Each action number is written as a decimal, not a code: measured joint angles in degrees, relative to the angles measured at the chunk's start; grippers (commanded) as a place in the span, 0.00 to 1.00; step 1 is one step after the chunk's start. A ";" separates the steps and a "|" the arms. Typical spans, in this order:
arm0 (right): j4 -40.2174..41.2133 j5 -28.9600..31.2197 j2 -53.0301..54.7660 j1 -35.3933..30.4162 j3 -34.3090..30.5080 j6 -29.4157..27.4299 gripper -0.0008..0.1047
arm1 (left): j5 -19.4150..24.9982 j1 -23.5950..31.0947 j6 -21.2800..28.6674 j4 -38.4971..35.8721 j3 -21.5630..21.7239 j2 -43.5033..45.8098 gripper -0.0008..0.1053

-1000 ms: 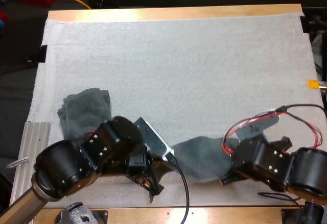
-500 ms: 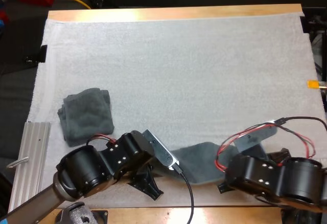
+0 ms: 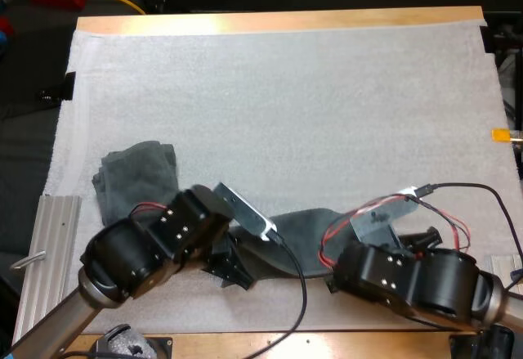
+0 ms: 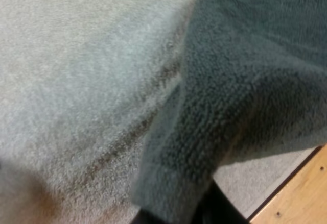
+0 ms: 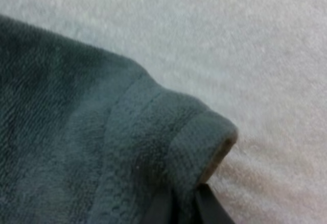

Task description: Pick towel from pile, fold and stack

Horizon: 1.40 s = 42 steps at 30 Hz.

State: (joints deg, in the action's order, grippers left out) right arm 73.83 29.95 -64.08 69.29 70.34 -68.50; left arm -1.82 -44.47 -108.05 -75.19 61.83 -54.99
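Note:
A dark grey-green towel (image 3: 301,235) is held stretched in the air over the white mat (image 3: 286,105) between my two arms, near the front edge. My left gripper (image 3: 234,271) is shut on its left corner; in the left wrist view the towel (image 4: 240,76) drapes over the black fingers (image 4: 220,211) that pinch its hem. My right gripper (image 3: 333,280) is shut on the right corner; in the right wrist view the rolled hem of the towel (image 5: 102,132) sits clamped between the fingers (image 5: 209,208). A second towel (image 3: 135,177), loosely folded, rests on the mat at the left, partly behind my left arm.
An aluminium rail (image 3: 47,249) lies along the mat's left front side. The wooden table edge (image 3: 245,344) runs just in front of both arms. The far and right parts of the mat are bare.
Both grippers kept hold of the towel. My right arm has slid left and my left arm has drawn back up toward the folded towel, so the held towel now sits a little farther from the front edge.

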 measured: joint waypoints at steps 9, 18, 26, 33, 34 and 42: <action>-5.73 -6.25 -2.91 -9.96 0.00 -3.16 0.02 | -4.80 5.23 1.98 6.34 -7.01 -0.10 0.01; -10.52 -10.86 -9.67 -15.32 0.00 -3.89 0.02 | -9.33 11.49 2.43 14.12 -9.04 -0.88 0.01; -13.93 -14.01 -13.10 -20.36 0.00 -4.12 0.02 | -16.80 17.69 3.27 15.09 -9.04 -10.07 0.01; -16.77 -18.66 -16.58 -26.21 0.00 -4.11 0.02 | -19.71 21.59 3.43 17.56 -9.04 -17.21 0.01; -17.50 -19.30 -17.18 -26.93 0.00 -4.11 0.02 | -20.31 22.04 3.43 18.04 -9.04 -18.09 0.01; -22.50 -23.25 -21.90 -32.05 0.00 -3.23 0.02 | -22.59 25.02 3.43 22.35 -9.04 -23.49 0.01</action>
State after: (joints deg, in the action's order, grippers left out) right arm 51.33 6.70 -85.98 37.24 70.34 -71.72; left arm -24.41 -19.45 -104.62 -52.84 52.79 -78.48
